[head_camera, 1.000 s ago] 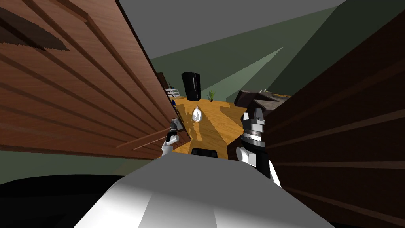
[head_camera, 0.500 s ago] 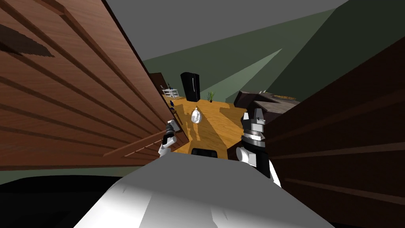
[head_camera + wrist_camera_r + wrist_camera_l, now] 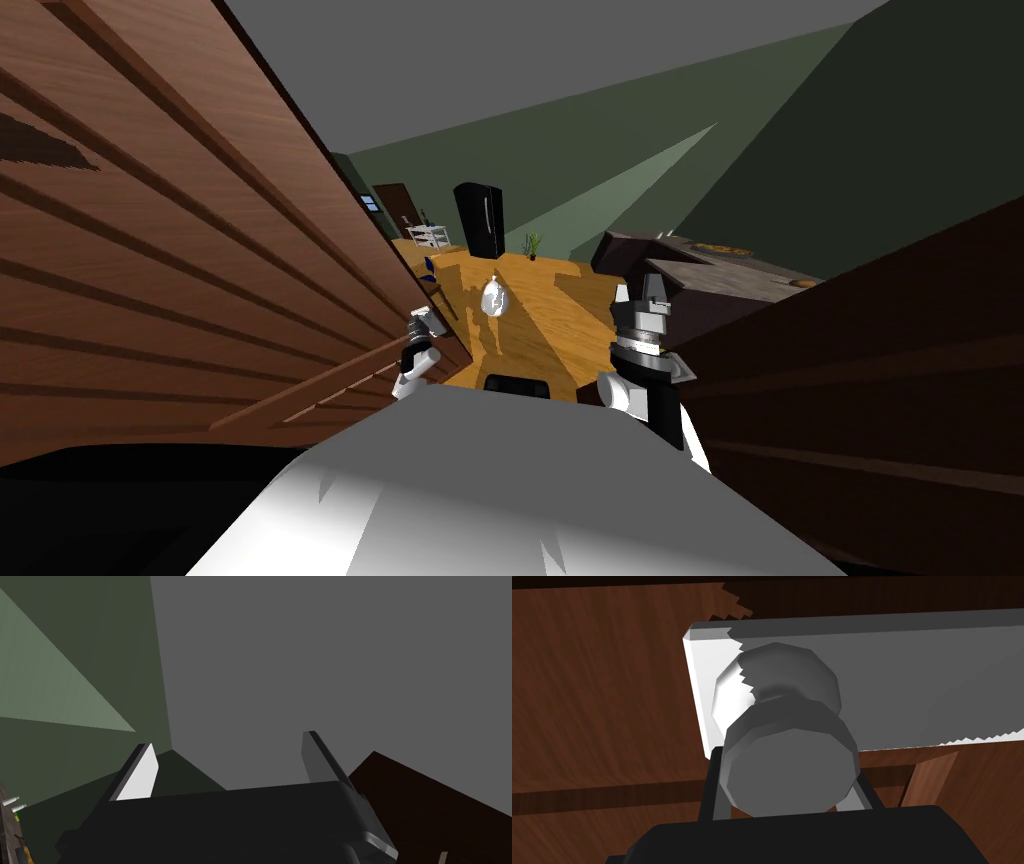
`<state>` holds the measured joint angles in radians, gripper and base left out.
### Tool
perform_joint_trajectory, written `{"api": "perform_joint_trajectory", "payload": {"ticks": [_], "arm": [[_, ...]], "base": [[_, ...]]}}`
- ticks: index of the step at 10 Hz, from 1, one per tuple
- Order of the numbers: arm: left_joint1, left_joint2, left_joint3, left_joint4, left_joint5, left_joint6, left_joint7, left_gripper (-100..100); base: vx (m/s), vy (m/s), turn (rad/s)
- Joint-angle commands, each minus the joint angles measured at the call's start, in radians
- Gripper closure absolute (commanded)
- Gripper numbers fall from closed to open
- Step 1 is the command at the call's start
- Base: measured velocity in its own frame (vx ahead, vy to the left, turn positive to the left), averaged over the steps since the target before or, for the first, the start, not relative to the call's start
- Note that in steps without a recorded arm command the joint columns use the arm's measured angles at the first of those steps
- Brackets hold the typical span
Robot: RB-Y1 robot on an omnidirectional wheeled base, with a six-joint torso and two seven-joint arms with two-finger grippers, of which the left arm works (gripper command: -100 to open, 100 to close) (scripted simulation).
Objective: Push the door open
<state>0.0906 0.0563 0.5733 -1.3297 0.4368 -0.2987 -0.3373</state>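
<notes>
Green walls, wooden floor, black fridge

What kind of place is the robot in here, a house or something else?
Most likely a house, at a doorway into a kitchen-like room: a brown wooden door with a grey knob stands open, and beyond it lie an orange wood floor, a tall black fridge and a potted plant.

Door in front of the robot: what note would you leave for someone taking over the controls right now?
Left hand: shut on the round grey door knob.
Right hand: open and empty, raised on my right side.
Brown wooden door: on my left, standing partly open. An orange-brown floor shows through the gap.
Done: knob grasped, door partly open.
Left: push the door wider, then let go of the knob.
</notes>
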Motion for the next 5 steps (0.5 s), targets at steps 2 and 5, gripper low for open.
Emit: {"api": "perform_joint_trajectory", "payload": {"ticks": [2,5], "arm": [[0.012,-0.01,0.036,-0.015,0.04,-0.001,-0.03,100],[0.021,-0.004,0.071,-0.019,0.052,-0.002,-0.044,100]], "base": [[0.19,0.002,-0.029],[0.114,0.012,0.025]]}}
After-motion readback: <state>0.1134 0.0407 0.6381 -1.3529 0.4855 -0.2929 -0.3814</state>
